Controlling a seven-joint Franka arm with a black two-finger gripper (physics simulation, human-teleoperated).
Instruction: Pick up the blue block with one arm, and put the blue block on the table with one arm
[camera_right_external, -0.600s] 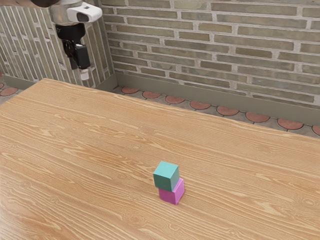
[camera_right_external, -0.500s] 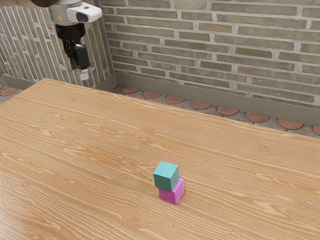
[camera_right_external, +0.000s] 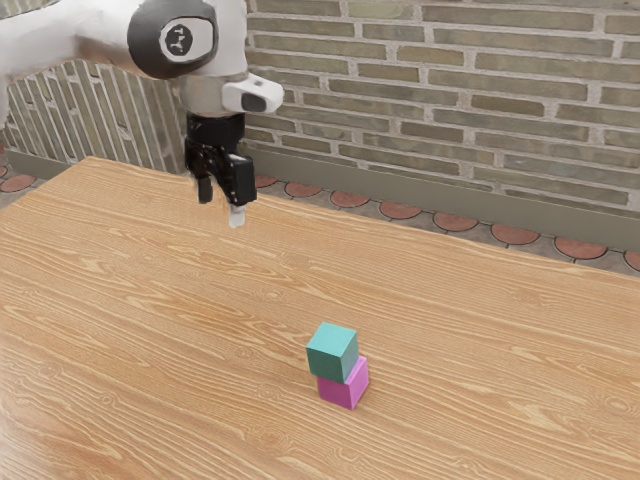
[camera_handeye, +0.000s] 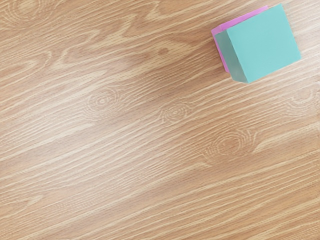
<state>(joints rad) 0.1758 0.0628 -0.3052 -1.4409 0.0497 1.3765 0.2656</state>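
"Blue block (camera_right_external: 332, 352) on top, pink block (camera_right_external: 345, 384) beneath, the pair standing on the table (camera_right_external: 150, 300). Where is the gripper (camera_right_external: 221, 207)?"

"Above the table toward the exterior view's left, well apart from the stack. Its fingers (camera_right_external: 242, 180) look wide, with a gap between them and nothing held."

"So the reach comes first. How should it go?"

"High, over the stack, then straight down once centred on the blue block. The hand should turn until the fingers face two opposite sides, and close at the upper block's height. Too deep and they might pinch or shove the pink one."

"And after that?"

"A straight lift before any sideways travel, then a gentle lowering onto bare wood, far enough off to leave the stack's base alone."

"What does each view add?"

"The exterior view gives the height: one block on another, a little offset, and how far the hand has to come. The wrist view gives the top face (camera_handeye: 265, 42) and its slant to the hand, with the pink block peeping out as a thin rim. Judging the grip's depth from that steep angle would be risky."
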